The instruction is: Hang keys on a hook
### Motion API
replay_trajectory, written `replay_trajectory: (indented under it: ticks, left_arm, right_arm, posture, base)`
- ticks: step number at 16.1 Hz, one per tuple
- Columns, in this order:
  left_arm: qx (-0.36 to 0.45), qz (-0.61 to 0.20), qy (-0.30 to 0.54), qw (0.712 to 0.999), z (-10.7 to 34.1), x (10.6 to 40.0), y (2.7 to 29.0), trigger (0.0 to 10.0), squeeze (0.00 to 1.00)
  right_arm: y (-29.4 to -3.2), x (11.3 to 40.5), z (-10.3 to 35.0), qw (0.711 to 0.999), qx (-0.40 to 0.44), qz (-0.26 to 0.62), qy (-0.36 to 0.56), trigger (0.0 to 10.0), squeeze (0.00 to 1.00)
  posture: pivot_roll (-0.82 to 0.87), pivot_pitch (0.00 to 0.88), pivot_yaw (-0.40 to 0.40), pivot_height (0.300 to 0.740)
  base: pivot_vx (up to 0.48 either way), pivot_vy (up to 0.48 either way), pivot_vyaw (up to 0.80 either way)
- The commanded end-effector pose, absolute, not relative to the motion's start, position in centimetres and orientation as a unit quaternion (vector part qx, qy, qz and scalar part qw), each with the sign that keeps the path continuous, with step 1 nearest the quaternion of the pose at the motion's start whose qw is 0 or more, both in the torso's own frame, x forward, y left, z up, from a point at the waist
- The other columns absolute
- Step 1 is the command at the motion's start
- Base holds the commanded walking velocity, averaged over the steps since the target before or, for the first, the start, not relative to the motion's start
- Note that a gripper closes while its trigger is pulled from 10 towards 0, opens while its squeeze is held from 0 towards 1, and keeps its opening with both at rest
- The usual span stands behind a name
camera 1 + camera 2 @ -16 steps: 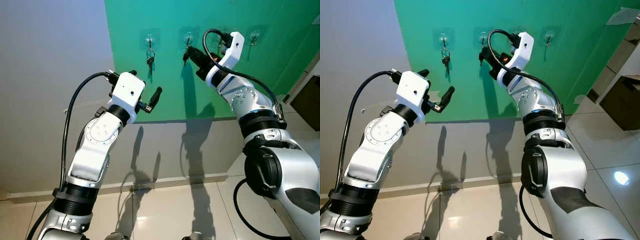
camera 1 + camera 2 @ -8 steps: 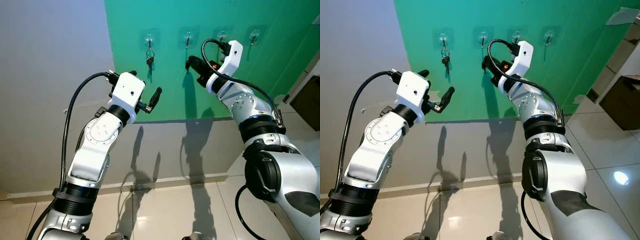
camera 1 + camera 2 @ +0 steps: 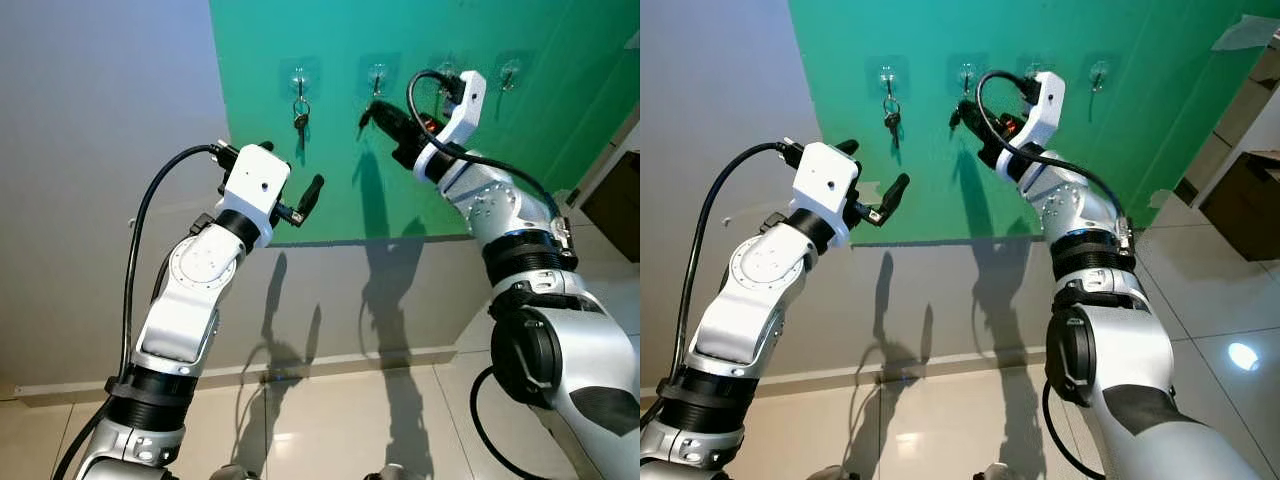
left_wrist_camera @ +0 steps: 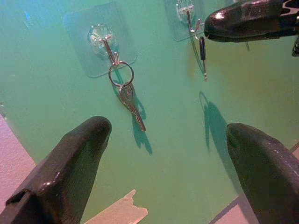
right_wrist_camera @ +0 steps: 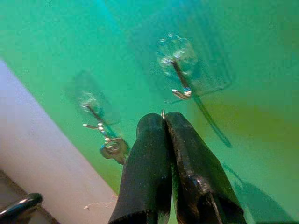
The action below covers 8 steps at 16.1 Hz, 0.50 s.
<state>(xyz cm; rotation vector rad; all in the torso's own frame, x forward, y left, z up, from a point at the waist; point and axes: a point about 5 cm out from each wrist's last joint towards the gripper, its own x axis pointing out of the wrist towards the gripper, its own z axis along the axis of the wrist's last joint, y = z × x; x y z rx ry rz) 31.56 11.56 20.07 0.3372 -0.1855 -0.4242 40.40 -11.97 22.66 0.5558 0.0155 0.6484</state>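
Observation:
Four clear stick-on hooks sit in a row on the green wall panel [image 3: 330, 190]. A key on a ring [image 3: 300, 112] hangs from the leftmost hook [image 3: 298, 76]. My right gripper [image 3: 367, 114] is raised just below the second hook [image 3: 376, 72], shut on a key ring; a sliver of metal [image 5: 162, 112] shows between its tips, and a dark-headed key [image 4: 202, 49] dangles beside that hook. The hook [image 5: 179, 79] stands slightly beyond the fingertips, apart from them. My left gripper [image 4: 168, 130] is held open lower left, facing the hung key [image 4: 128, 98].
Two bare hooks [image 3: 443, 68] [image 3: 510, 70] lie further right on the panel. Grey wall [image 3: 100, 150] borders the panel on the left, with a strip of tape [image 4: 119, 212] near the edge. A dark cabinet [image 3: 615, 200] stands at the right over the tiled floor [image 3: 330, 430].
The right gripper dipped down away from the second hook, then rose again and shifted a little left beneath it. The left arm has not moved.

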Motion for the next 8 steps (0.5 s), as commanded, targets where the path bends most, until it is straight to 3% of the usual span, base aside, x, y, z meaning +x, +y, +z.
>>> replay_trajectory:
  ticks: [1, 8]
  left_arm:
    - [0.169, -0.221, -0.098, 0.955, 20.52, 31.61, 11.16, 10.0, 0.0]
    - [0.17, -0.223, -0.1, 0.955, 20.47, 31.64, 10.98, 10.0, 0.0]
  right_arm:
    - [-12.31, 40.31, 23.47, 0.905, 0.272, 0.327, -0.008, 10.0, 0.0]
    - [-12.4, 40.39, 24.19, 0.904, 0.279, 0.325, -0.022, 10.0, 0.0]
  posture:
    - [-0.05, 0.0, -0.034, 0.718]
    - [-0.05, 0.0, -0.036, 0.718]
  base:
    - [0.0, 0.0, 0.0]
    - [0.0, 0.0, 0.0]
